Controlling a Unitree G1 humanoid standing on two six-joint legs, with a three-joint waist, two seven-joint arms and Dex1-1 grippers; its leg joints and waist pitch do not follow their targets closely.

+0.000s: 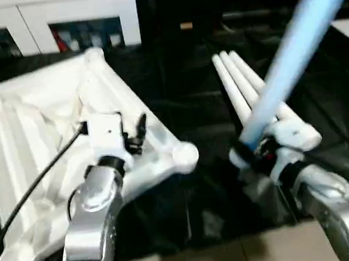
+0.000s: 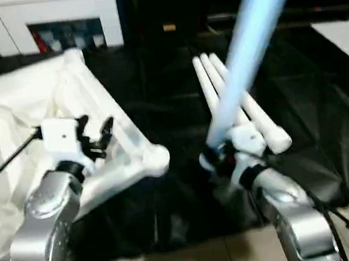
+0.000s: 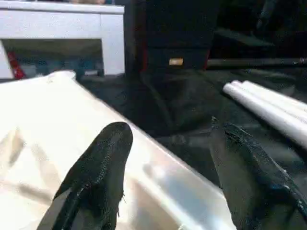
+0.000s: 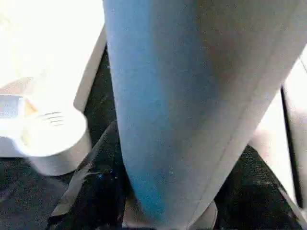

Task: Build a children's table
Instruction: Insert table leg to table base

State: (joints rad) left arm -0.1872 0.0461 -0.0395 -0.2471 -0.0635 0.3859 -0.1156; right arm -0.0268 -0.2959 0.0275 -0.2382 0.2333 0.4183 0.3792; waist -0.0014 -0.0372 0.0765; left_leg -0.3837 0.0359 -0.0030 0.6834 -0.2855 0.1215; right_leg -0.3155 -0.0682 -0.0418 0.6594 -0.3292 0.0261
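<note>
Right gripper (image 1: 253, 149) jaws clamped on leg (image 1: 302, 32), slanting up and away, left gripper (image 1: 135, 134) jaws apart over top (image 1: 28, 135).

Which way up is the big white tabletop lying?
Upside down: the tabletop shows its ribbed underside and round corner socket facing up.

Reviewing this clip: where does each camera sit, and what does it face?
Head stereo pair: looks down over both silver forearms at the table top, spare legs and the held leg.
Left wrist: along the open left claw, above the top's edge.
Right wrist: along the right claw, close on the held leg; shares a corner socket with the head views.
</note>
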